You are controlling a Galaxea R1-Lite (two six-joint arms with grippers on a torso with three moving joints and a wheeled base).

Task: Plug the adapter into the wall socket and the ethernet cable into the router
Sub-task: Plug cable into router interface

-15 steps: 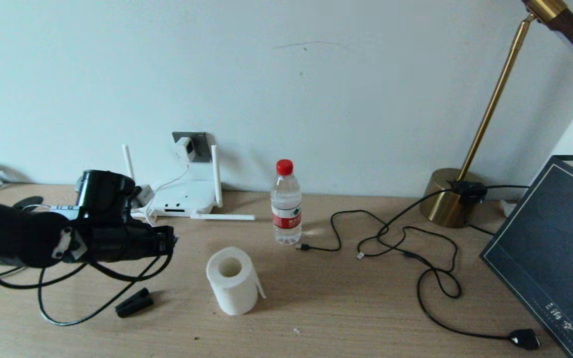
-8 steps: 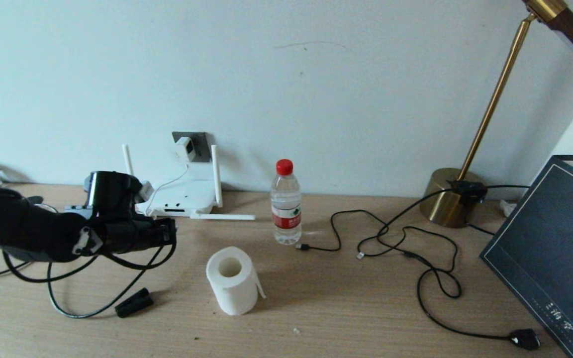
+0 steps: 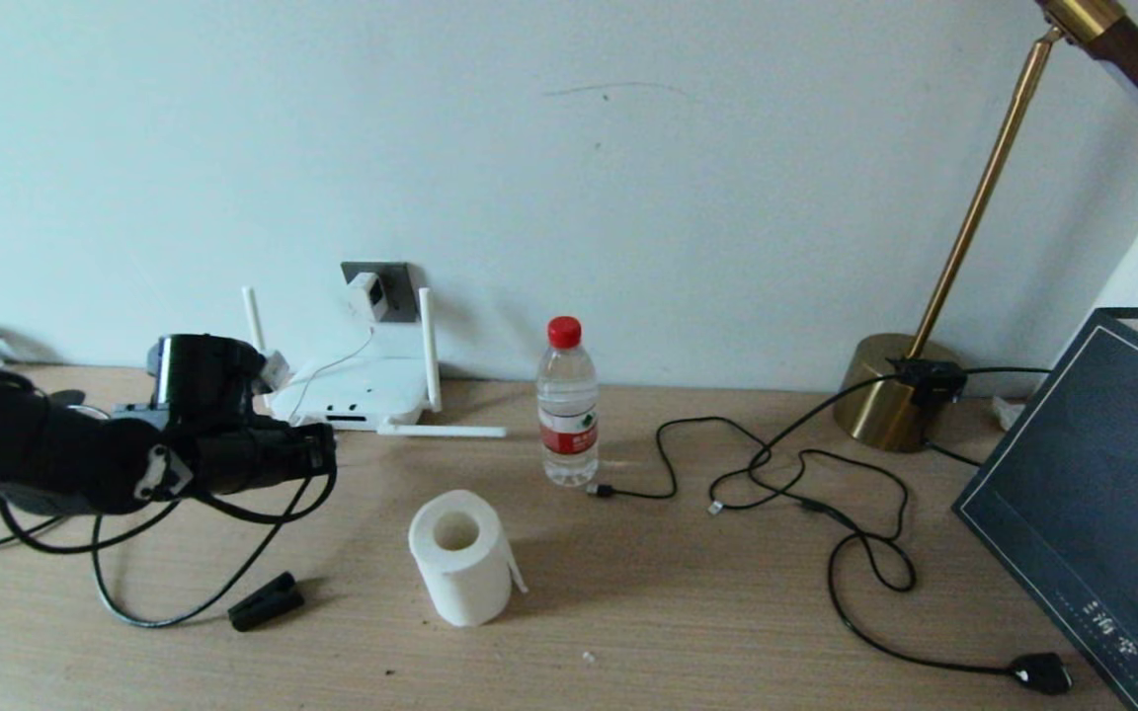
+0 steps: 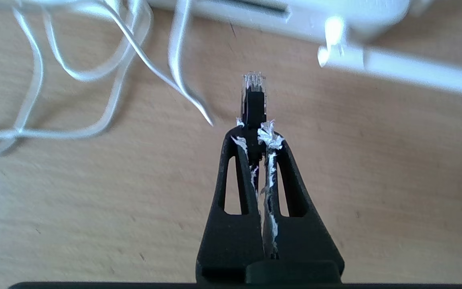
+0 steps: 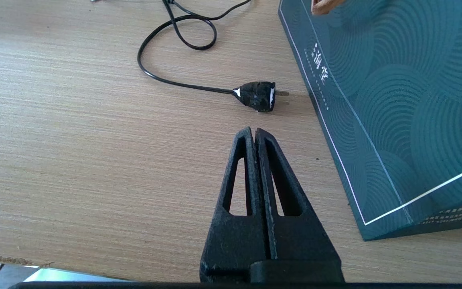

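Note:
My left gripper (image 3: 329,456) is shut on the ethernet cable (image 3: 144,623) just behind its clear clip connector (image 4: 254,86). The connector sticks out past the fingertips (image 4: 270,138) and points at the router (image 3: 364,387), a short gap from its front edge (image 4: 335,14). The rest of the black cable loops on the desk under my arm. The white adapter (image 3: 368,293) sits in the dark wall socket (image 3: 393,272) behind the router, and its thin white cord (image 4: 94,72) lies coiled beside the router. My right gripper (image 5: 254,130) hovers shut and empty over the desk at the right.
One router antenna (image 3: 443,431) lies flat on the desk. A paper roll (image 3: 460,558), a water bottle (image 3: 568,400) and a black clip (image 3: 266,600) stand nearby. Black cables (image 3: 806,494), a black plug (image 5: 257,96), a brass lamp base (image 3: 887,390) and a dark box (image 3: 1093,494) fill the right.
My left gripper, still holding the connector, has shifted slightly left and toward the router. The cable loops on the desk moved with it. The right arm has not moved.

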